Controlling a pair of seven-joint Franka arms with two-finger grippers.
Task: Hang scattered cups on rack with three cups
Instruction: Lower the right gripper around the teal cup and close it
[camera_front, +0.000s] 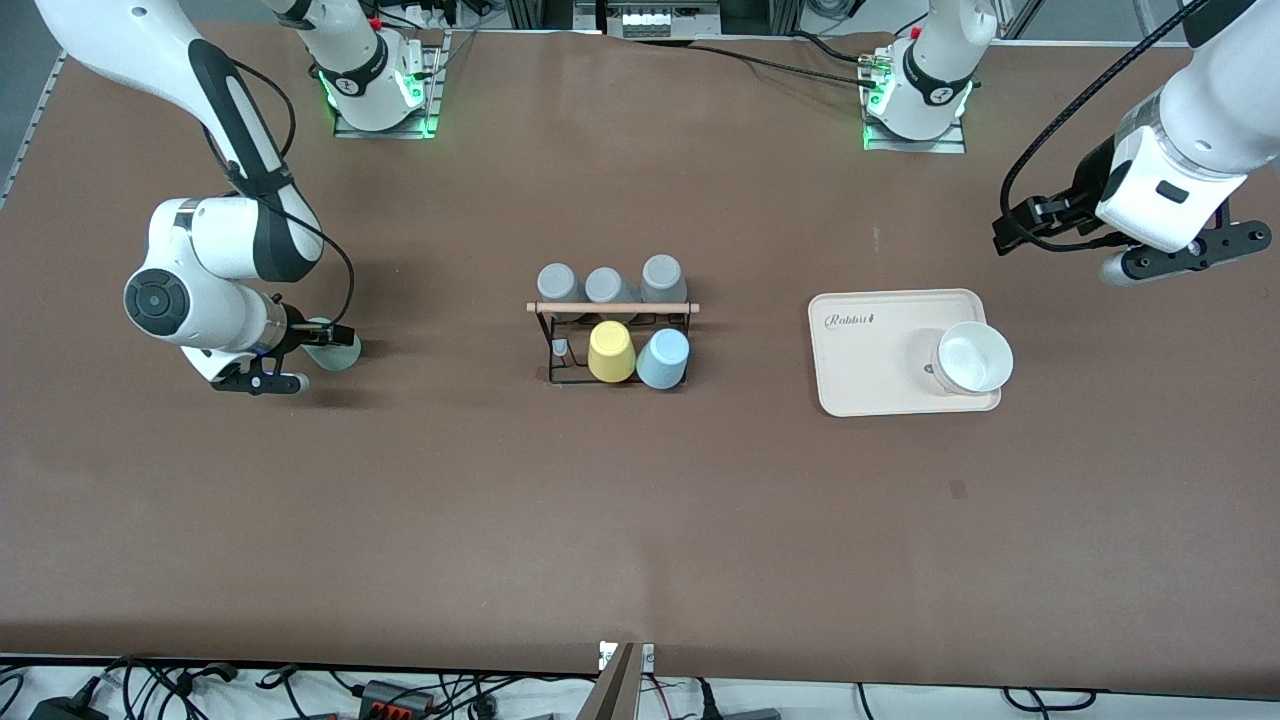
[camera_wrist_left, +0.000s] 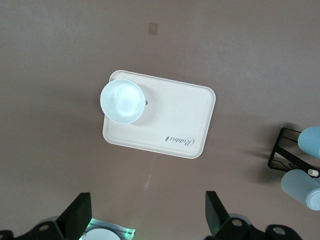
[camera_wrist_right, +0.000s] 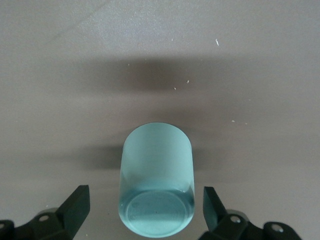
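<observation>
The pale mint-green cup stands upside down on the table toward the right arm's end. My right gripper is low at it, open, with one finger on each side of the cup and its base toward the wrist camera; the fingers stand apart from it. The light blue cup sits upside down on the black wire rack, beside a yellow cup. My left gripper is open and empty, held up over the table past the tray; its fingers hold nothing.
Three grey cups sit along the rack's side farther from the front camera. A cream tray with a white cup on it lies toward the left arm's end; both show in the left wrist view, tray.
</observation>
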